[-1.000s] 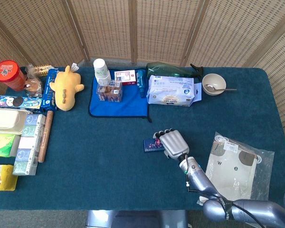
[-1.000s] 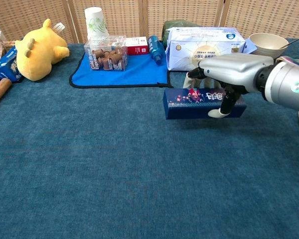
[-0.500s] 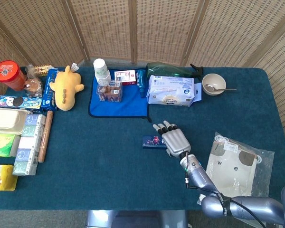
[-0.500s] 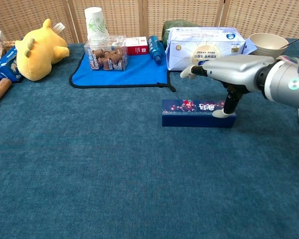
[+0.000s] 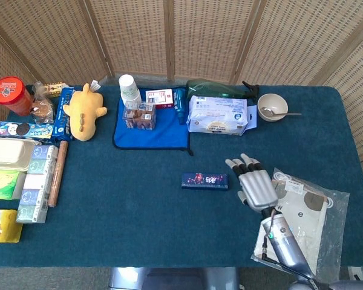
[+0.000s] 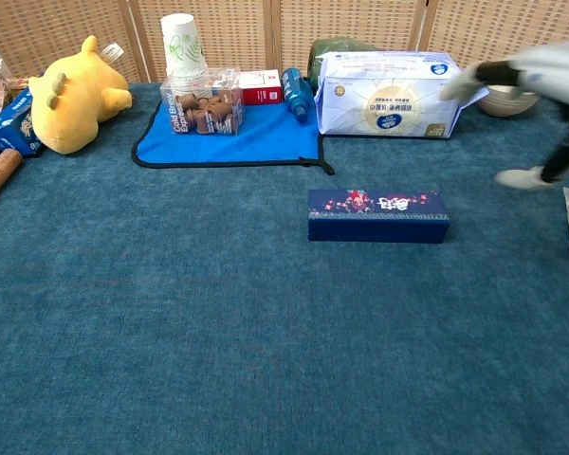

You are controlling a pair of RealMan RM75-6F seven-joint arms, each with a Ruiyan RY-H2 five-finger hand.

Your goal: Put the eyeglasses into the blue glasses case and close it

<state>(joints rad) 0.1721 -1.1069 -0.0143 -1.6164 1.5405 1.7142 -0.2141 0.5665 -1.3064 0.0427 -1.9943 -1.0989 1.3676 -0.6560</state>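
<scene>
- While the blue glasses case (image 5: 204, 180) lies shut and flat on the counter (image 5: 139, 217), the right hand (image 5: 254, 184) hovers just beside its right end — fingers (image 5: 242, 162) spread, holding nothing.
- No eyeglasses show in either view; the left hand is out of sight.
- Judged by its boxy look, the case should handle light and stiff — best taken across its long sides, near the middle, where a smooth printed shell is least likely to slip.
</scene>
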